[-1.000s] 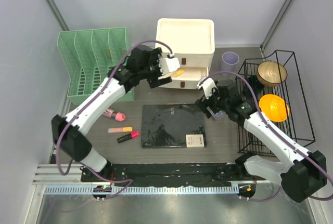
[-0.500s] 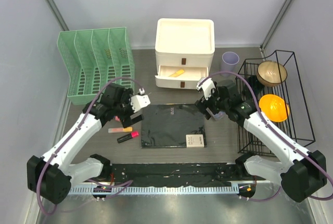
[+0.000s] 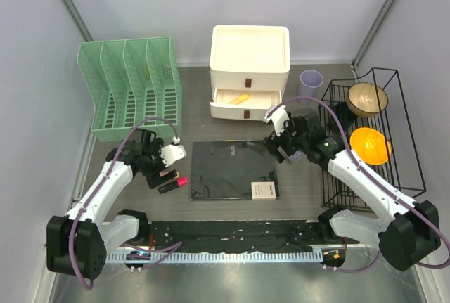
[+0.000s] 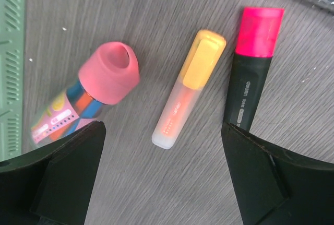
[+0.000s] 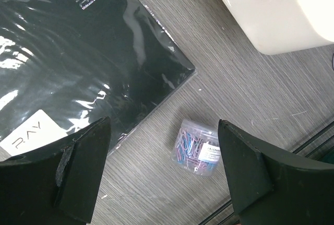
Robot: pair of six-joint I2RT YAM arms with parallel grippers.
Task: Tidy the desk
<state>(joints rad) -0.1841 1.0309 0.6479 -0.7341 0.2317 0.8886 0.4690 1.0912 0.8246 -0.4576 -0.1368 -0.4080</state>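
left gripper (image 4: pixel 163 173) wide open over orange highlighter (image 4: pixel 188 89), left-near | right gripper (image 5: pixel 164 183) open over clip box (image 5: pixel 195 154) | desk (image 4: pixel 156 6) beneath both | risk: pink highlighter (image 4: pixel 250 89) lies close, closing may knock it

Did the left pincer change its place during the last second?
Yes. The left pincer went from the white drawer unit back toward the near left, and is now above the highlighters.

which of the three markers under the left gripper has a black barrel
The neon-pink-capped highlighter, rightmost in the left wrist view. The orange-capped highlighter has a pale translucent barrel, the round-capped marker a multicoloured one.
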